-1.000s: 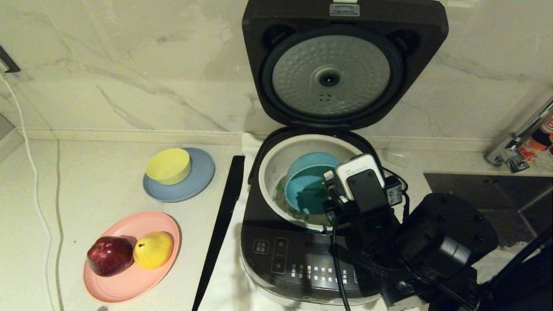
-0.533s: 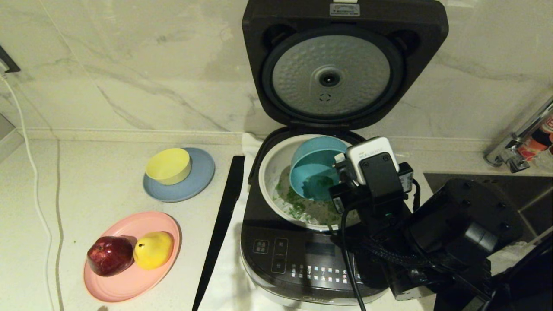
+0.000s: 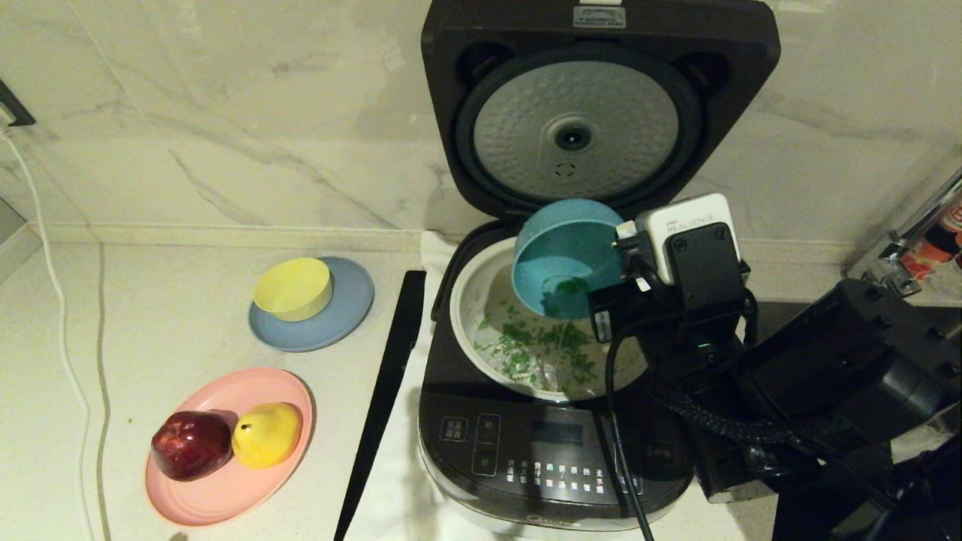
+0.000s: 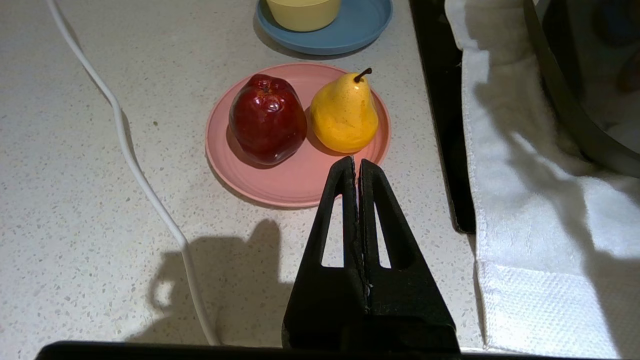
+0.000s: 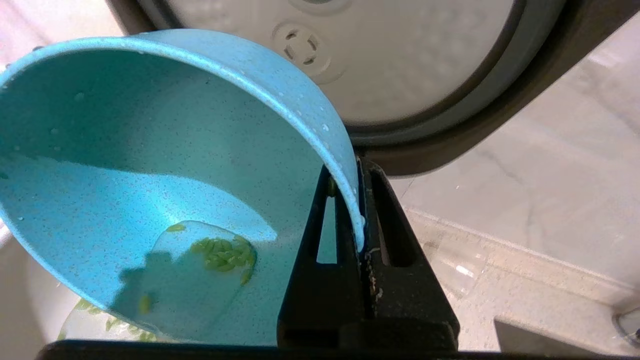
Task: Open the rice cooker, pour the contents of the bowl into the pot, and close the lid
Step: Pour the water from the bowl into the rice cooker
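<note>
Right pincer clamped on the bowl rim has lifted it out of the pot, most contents now dumped, few stuck inside; lid up, closing next; left pincer together, parked.

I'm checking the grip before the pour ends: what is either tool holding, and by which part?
The right tool pinches the teal bowl by its rim wall, above the pot. The left tool is shut on nothing.
</note>
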Robot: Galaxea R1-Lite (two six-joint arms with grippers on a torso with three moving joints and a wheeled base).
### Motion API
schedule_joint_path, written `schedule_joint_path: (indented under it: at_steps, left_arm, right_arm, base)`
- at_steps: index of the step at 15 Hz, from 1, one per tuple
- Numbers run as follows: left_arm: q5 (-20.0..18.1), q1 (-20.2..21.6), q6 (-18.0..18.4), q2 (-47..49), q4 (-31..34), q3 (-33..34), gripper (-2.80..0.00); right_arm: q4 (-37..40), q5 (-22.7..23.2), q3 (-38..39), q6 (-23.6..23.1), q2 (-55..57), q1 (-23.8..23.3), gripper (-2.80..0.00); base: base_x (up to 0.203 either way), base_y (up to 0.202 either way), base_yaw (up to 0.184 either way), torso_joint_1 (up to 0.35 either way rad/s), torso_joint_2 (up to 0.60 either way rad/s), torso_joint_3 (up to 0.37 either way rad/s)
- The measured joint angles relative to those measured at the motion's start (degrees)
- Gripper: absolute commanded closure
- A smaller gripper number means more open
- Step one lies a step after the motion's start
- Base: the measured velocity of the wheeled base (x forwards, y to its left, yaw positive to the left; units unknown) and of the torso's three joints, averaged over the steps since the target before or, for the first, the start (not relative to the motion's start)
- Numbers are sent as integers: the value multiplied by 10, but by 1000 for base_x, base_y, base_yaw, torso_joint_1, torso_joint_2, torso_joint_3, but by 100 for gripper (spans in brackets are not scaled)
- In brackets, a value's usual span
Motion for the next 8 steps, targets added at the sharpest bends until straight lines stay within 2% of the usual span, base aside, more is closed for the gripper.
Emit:
schedule_joint_path:
  at_steps: [3, 6, 8]
  left_arm:
    - [0, 0, -1, 0, 0, 0, 0]
    - [0, 0, 0, 0, 0, 0, 0]
    - [0, 0, 0, 0, 0, 0, 0]
  right_arm:
    - [1, 0, -2, -2, -4, 11, 0]
    - [3, -22, -22, -4, -26, 17, 0]
    - [49, -40, -27, -2, -54, 31, 0]
  base:
    - [0, 0, 0, 0, 0, 0]
    - [0, 0, 0, 0, 0, 0]
    - [0, 0, 0, 0, 0, 0]
